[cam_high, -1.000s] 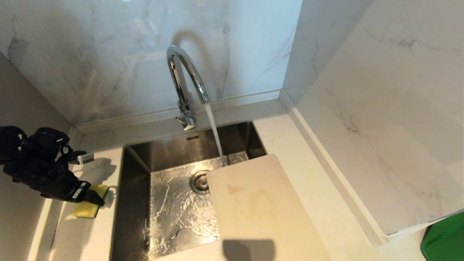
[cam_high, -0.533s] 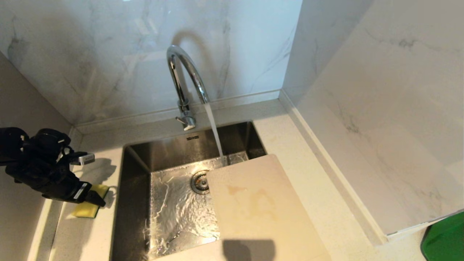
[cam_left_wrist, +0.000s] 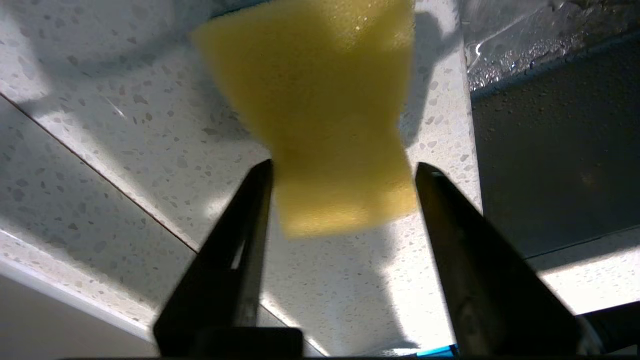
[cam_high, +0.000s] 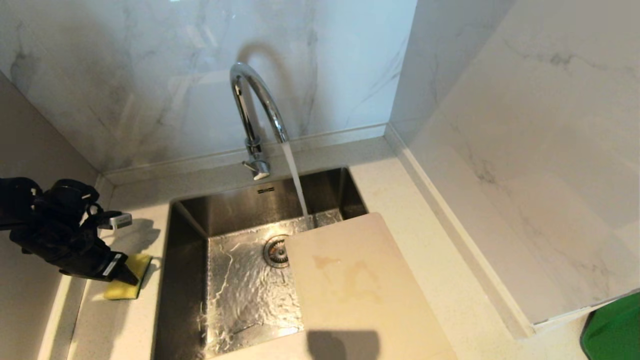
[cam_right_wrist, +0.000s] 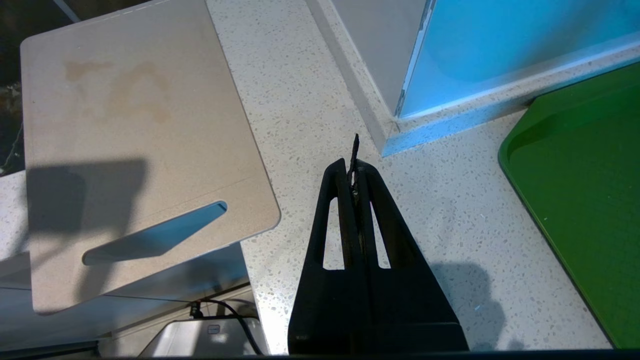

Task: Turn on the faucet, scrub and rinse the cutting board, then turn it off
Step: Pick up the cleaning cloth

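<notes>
Water runs from the chrome faucet (cam_high: 250, 100) into the sink (cam_high: 186, 260), with the side lever (cam_high: 257, 172) at its base. The cream cutting board (cam_high: 355, 285) lies across the sink's right front corner with yellowish stains; its slot handle shows in the right wrist view (cam_right_wrist: 135, 140). On the counter left of the sink, my left gripper (cam_high: 131, 276) (cam_left_wrist: 344, 165) has its fingertips against both sides of the near end of a yellow sponge (cam_high: 122, 289) (cam_left_wrist: 320, 100). My right gripper (cam_right_wrist: 354, 165) is shut and empty above the counter, to the right of the board.
A green tray (cam_right_wrist: 585, 200) (cam_high: 612, 327) sits at the far right of the counter. Marble walls enclose the back and right. The drain (cam_high: 275, 251) lies just left of the board's far corner. A side wall stands close to the left arm.
The left gripper's fingers have come in from wide open onto the sponge's sides, and the hand has sunk slightly. Water keeps running; the board and the right arm are unmoved.
</notes>
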### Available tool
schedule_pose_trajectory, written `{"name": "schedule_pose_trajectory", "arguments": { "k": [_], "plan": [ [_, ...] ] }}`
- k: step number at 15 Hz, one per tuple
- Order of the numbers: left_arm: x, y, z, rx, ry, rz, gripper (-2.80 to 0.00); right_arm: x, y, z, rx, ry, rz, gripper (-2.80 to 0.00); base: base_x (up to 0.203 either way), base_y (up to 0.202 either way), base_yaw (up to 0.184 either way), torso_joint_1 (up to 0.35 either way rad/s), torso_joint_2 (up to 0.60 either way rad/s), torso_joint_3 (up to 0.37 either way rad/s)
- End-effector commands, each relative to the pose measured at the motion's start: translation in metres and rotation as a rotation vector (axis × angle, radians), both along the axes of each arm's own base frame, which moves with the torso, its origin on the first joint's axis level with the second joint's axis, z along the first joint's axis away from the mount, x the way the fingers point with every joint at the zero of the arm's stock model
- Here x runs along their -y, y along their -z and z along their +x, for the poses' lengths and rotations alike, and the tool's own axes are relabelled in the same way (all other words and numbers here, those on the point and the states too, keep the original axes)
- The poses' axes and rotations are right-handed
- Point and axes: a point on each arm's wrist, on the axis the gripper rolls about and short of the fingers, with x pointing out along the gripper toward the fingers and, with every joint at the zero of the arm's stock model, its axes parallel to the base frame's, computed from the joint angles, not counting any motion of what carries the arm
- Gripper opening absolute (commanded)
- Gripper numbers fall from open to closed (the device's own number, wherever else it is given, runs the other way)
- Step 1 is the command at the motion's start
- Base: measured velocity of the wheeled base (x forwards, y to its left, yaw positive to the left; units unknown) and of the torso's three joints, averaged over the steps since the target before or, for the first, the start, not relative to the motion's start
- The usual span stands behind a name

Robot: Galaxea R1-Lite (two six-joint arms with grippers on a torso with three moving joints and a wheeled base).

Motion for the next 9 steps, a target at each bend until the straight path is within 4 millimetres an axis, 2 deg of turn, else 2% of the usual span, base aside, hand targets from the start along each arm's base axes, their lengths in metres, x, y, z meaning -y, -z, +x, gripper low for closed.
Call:
{"name": "schedule_pose_trajectory", "arguments": {
  "k": [1, 7, 9],
  "plan": [
    [-0.0001, 0.0006, 0.0005, -0.002, 0.003, -0.001, -2.8, 0.0, 0.0, 0.0, 0.0, 0.001, 0.001, -2.8, 0.0, 0.0, 0.0, 0.0, 0.0, 0.0],
    [0.0023, 0.0002, 0.0, -0.003, 0.011, 0.0, -2.8, 0.0, -0.0001, 0.0, 0.0, 0.0, 0.0, -2.8, 0.0, 0.0, 0.0, 0.0, 0.0, 0.0],
    [0.0034, -0.006, -0.0008, 0.017, 0.015, 0.003, -2.8, 0.0, -0.0001, 0.0, 0.001, 0.0, 0.0, -2.8, 0.0, 0.0, 0.0, 0.0, 0.0, 0.0]
  ]
}}
